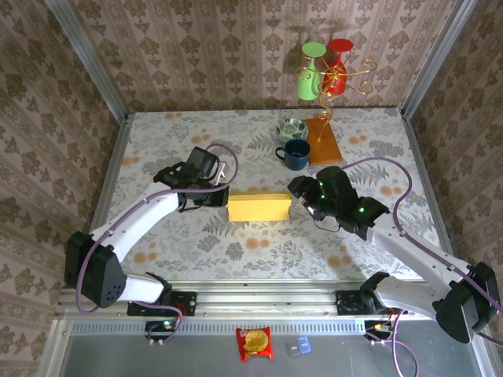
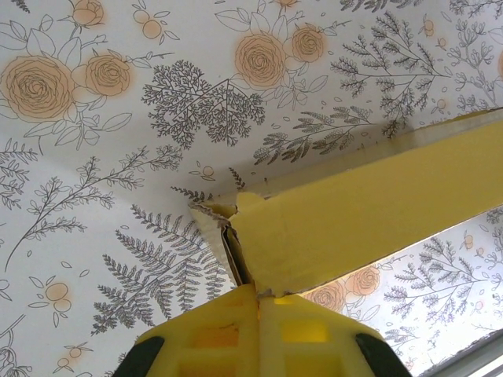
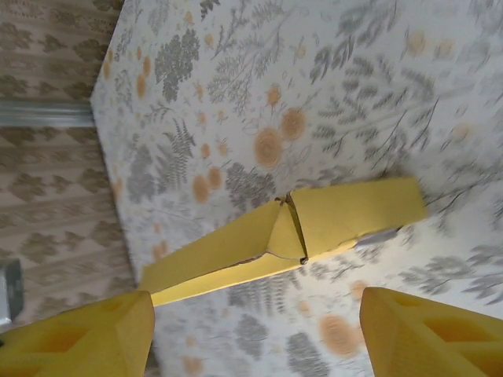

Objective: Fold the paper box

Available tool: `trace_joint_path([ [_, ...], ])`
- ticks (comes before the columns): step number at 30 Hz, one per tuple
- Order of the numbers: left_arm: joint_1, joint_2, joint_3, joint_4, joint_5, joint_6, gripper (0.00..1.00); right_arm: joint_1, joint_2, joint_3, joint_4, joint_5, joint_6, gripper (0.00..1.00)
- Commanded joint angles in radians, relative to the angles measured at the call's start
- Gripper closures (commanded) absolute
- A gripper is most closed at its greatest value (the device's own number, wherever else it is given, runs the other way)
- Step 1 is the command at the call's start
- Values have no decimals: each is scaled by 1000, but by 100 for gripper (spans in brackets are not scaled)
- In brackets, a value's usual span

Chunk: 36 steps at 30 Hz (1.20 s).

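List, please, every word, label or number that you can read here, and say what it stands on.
No text is legible.
On the red snack packet: a printed label, too small to read.
On the paper box: plain yellow faces, no print visible.

White arm links (image 1: 141, 216), black joint housings (image 1: 98, 275), purple cables (image 1: 81, 263), green lights (image 1: 360, 210) on right wrist, yellow plastic fingers (image 3: 78, 338)

Matt yellow thin cardboard paper box (image 1: 258, 206), frayed rough corner, smooth floral-printed table (image 1: 196, 243), possibly vinyl
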State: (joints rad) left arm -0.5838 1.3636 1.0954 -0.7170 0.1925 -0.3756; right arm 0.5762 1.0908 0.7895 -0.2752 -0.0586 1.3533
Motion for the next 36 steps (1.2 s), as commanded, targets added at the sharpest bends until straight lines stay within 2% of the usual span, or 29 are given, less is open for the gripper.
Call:
trace_joint_path([
  [1,-14,2,-3,-71,-17,15,100,-6,26,-47,190,-89,344,28],
  [3,-16,2,-1,-72,-20,16,100,-5,43,-59,204,-96,402,28],
  [10,-21,8,11,-73,-20,18,100,-21,82,-120,286,-92,445,34],
  [20,-22,7,21,-81,-20,6,100,-42,117,-160,306,-101,435,56],
  [21,-22,4,23,-83,-18,2,99,-44,116,-162,294,-102,432,59],
  [24,-13,-16,33,-91,10,-31,81,-47,117,-162,253,-100,412,63],
  [27,21,-50,50,-102,70,-110,69,-50,128,-170,232,-108,403,64],
  [33,120,-136,3,-58,152,-325,60,-54,136,-161,163,-119,385,67],
  [35,122,-141,-22,-12,194,-378,59,-55,137,-156,144,-119,380,68],
  [36,150,-139,-33,13,213,-399,59,-55,138,-154,140,-119,380,68],
])
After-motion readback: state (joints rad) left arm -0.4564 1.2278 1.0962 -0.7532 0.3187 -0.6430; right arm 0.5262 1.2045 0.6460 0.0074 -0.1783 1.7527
